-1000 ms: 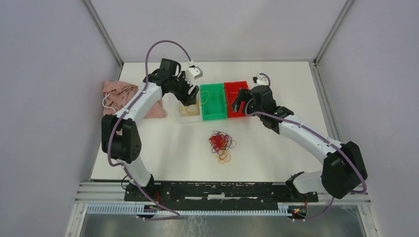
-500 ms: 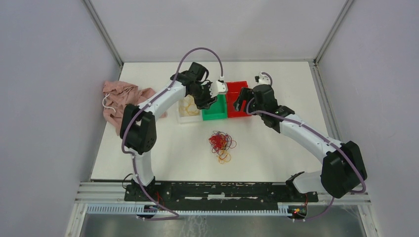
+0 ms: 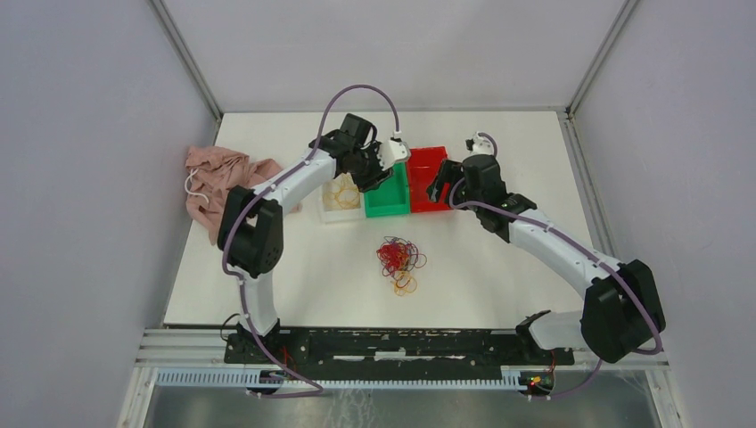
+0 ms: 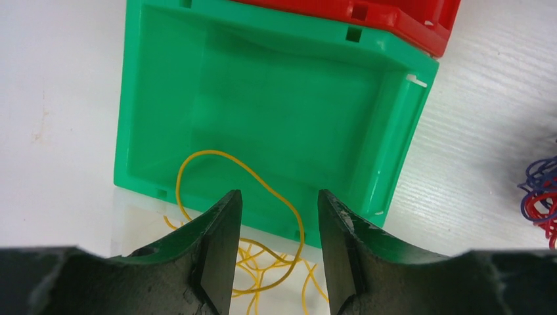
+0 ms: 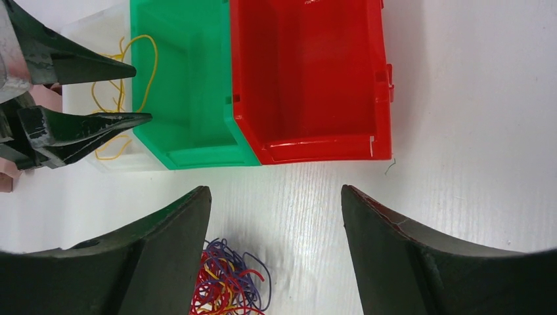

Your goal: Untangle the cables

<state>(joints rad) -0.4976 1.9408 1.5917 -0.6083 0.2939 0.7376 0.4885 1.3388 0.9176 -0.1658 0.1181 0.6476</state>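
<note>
Found left gripper (image 4: 277,197) open, yellow cable (image 4: 217,155) slack between jaws, draped over green bin (image 4: 401,118) rim. Likely meant for the yellows beneath. Right gripper (image 5: 274,190) agape, empty.

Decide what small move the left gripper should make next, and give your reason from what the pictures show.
Probably close the left gripper on the yellow loop and draw it over into the clear bin. Its jaws stand open astride that loop, which hangs over the green bin's rim, partly inside it, while the other yellow cables lie in the clear bin.
</note>
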